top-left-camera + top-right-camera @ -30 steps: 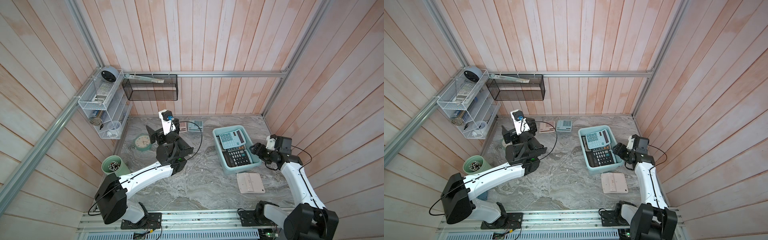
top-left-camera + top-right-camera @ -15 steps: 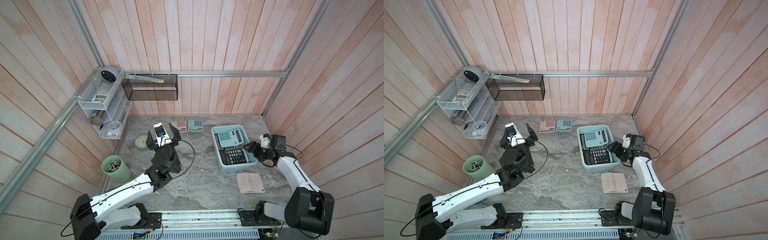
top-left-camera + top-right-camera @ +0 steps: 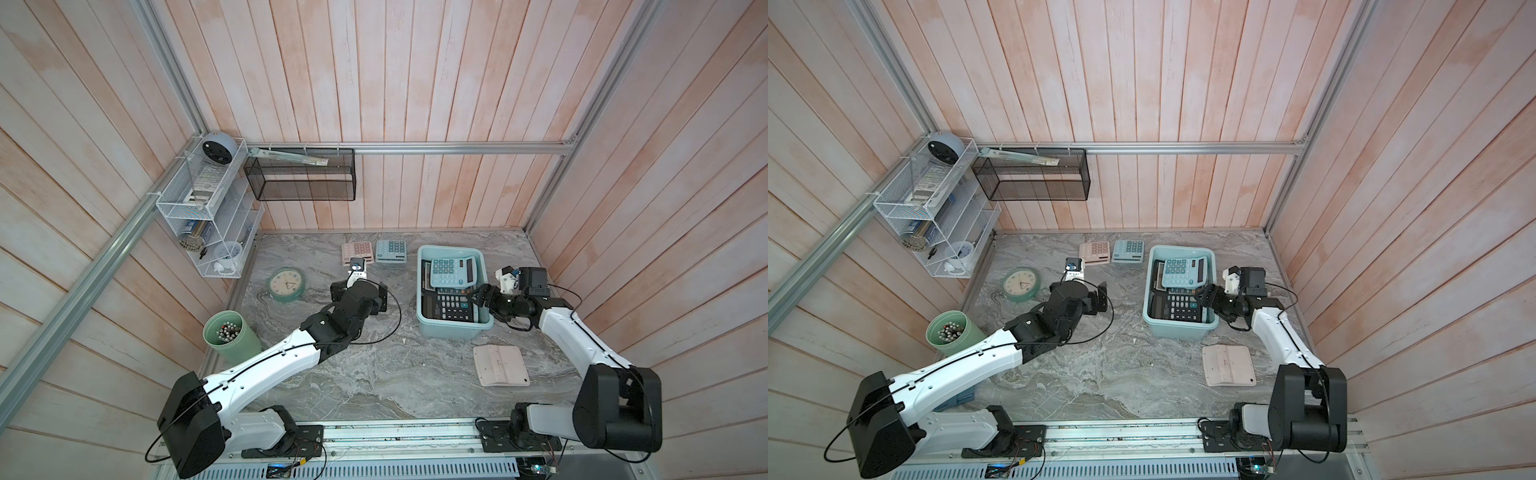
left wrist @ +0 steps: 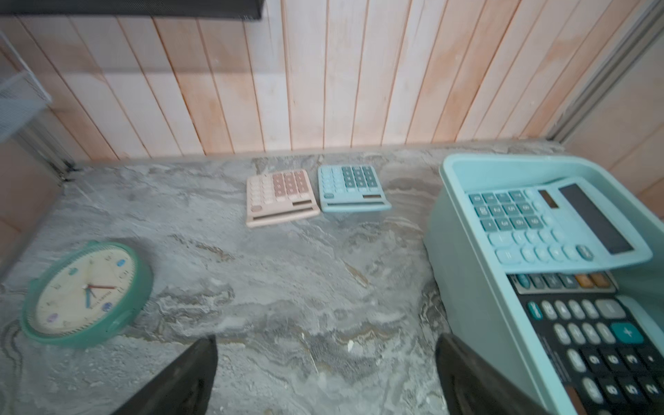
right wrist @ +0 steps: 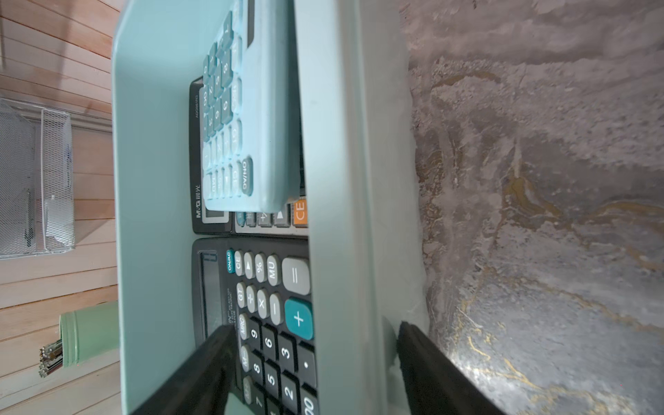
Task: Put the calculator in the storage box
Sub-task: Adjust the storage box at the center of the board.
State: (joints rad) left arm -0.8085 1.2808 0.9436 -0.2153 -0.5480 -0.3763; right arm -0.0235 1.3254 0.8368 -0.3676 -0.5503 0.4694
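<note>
Storage box [image 3: 453,332]: pale teal plastic tub, smooth and matt, with rounded corners and a flared rim. It sits on the grey veined marble-look tabletop [image 3: 374,374], right of centre.

Inside the box:
- A light blue calculator [image 3: 451,272] lies tilted across the far end, with darker teal number keys and a dark display strip.
- A black calculator [image 3: 451,307] lies flat at the near end, with grey rounded keys and a teal plus key.
- A second black calculator [image 5: 197,154] lies partly under the light blue one.

Outside the box, two small calculators lie side by side near the back wall: a pink calculator [image 4: 282,196] and a pale teal calculator [image 4: 352,187], both wedge-shaped.

A flat pale pink slab [image 3: 500,365] lies in front of the box. It may be a calculator face-down, but I can't confirm that.

Right gripper [image 5: 314,330]: jaws spread and straddling the box's right wall. The inner finger [image 5: 204,373] is over the black calculator's keys. The outer finger [image 5: 431,370] is outside, close against the rim. Nothing is clamped.

Left gripper [image 4: 323,377]: jaws wide apart and empty, above bare marble between the round green clock [image 4: 86,294] and the box.

A ribbed green pen cup [image 3: 230,338] stands at the left edge.
</note>
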